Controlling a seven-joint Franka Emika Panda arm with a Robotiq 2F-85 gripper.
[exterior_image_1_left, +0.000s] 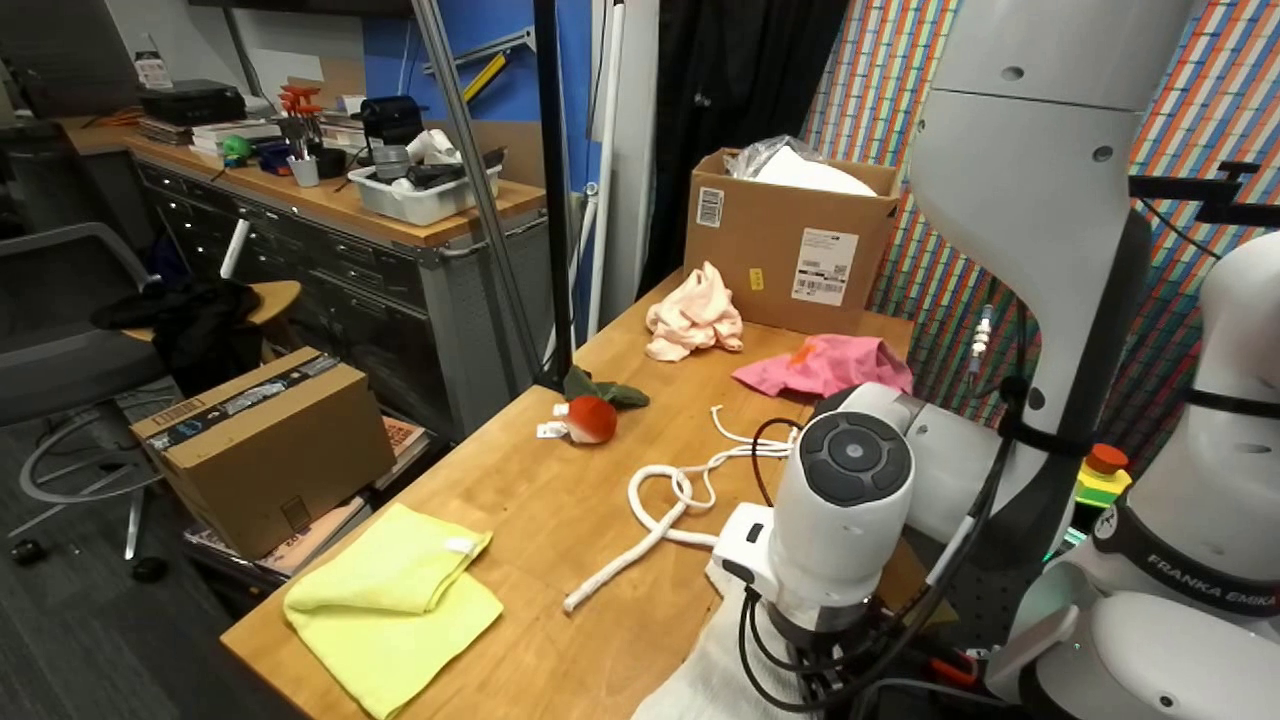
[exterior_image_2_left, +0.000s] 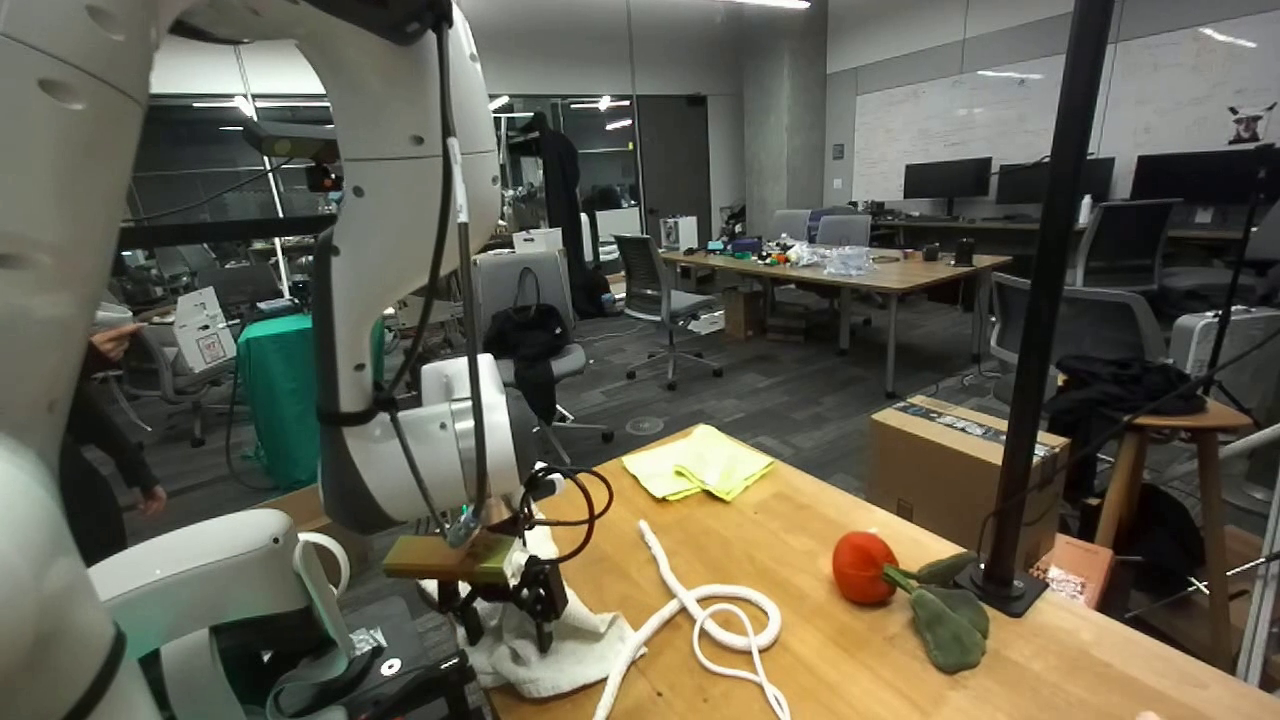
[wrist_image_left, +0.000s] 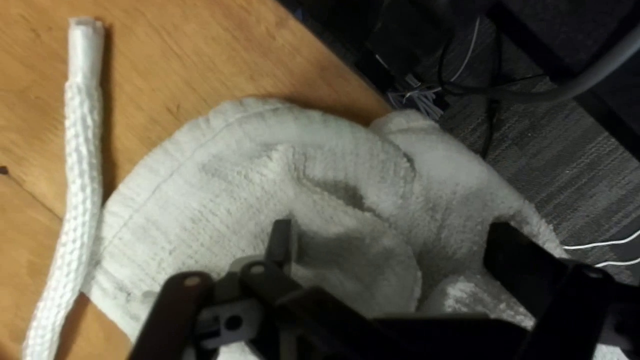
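My gripper (wrist_image_left: 392, 242) stands open above a crumpled white cloth (wrist_image_left: 200, 190), its fingers wide apart on either side of the picture's lower half. Folds of the cloth lie between and beneath the fingertips; whether they touch it I cannot tell. In an exterior view the gripper (exterior_image_2_left: 508, 630) points down over the cloth (exterior_image_2_left: 560, 665), which lies at the table's edge, partly over it. A white rope (wrist_image_left: 82, 150) runs beside the cloth. Its loop shows in both exterior views, on the wooden table (exterior_image_1_left: 540, 520). The wrist hides much of the gripper in an exterior view.
A folded yellow cloth (exterior_image_1_left: 400, 600) lies at a table corner. Elsewhere on the table are a red plush vegetable (exterior_image_2_left: 865, 567) with green leaves, a peach cloth (exterior_image_1_left: 695, 315), a pink cloth (exterior_image_1_left: 830, 365) and a cardboard box (exterior_image_1_left: 780, 265). A black pole (exterior_image_2_left: 1040, 300) rises at the edge.
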